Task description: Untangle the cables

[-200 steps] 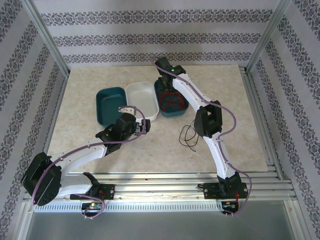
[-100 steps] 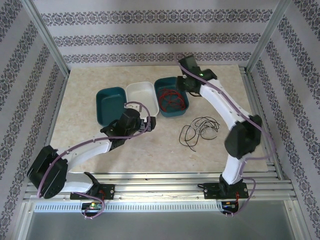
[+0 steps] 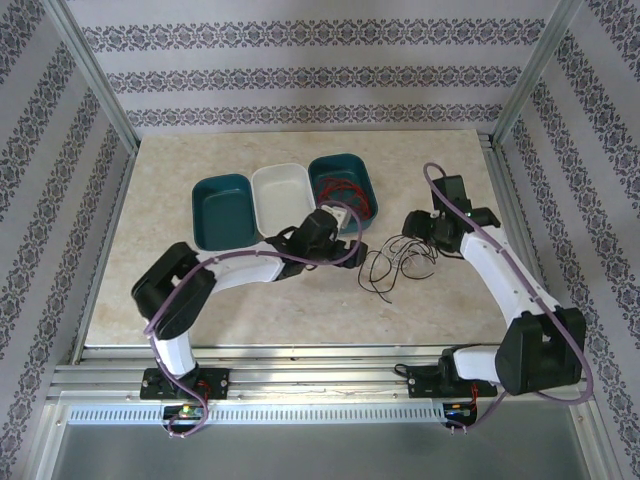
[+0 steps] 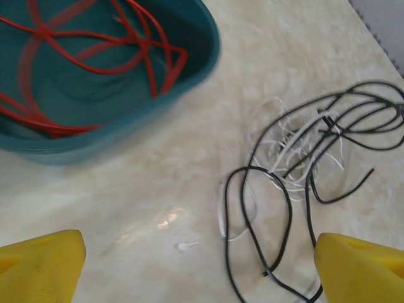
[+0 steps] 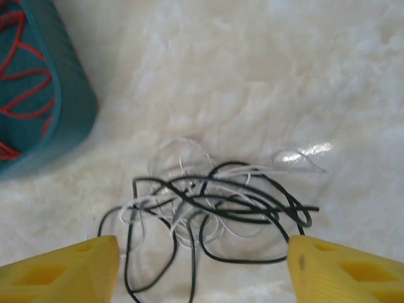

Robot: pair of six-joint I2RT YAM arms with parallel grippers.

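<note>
One worktop [image 3: 208, 324]: pale marbled slab that carries everything.
Three trays: teal tray [image 3: 222, 232], white tray [image 3: 283, 175] and second teal tray [image 3: 340, 160] stand side by side in a row, edges touching.
Two claws: the left claw [image 3: 338, 222] has its fingers wide apart with nothing between them, and hangs just beside the second teal tray. The right claw [image 3: 415, 228] also has its fingers apart, clamped on nothing, above the tangle's right side.
Red cables [image 3: 345, 200]: loose loops lying inside the second teal tray.
Tangle [image 3: 398, 262]: black cables [image 5: 252, 218] and white cables [image 4: 297, 142] are knotted together on the bare worktop, near that tray and between the two claws.
Handling: probably very light, limp and a little springy. A pull on one strand would likely drag the whole clump, and such thin wire may slip from the pads.
Where to hold: an outlying black loop or a free black end at the clump's edge looks best.
Writing: none readable.
</note>
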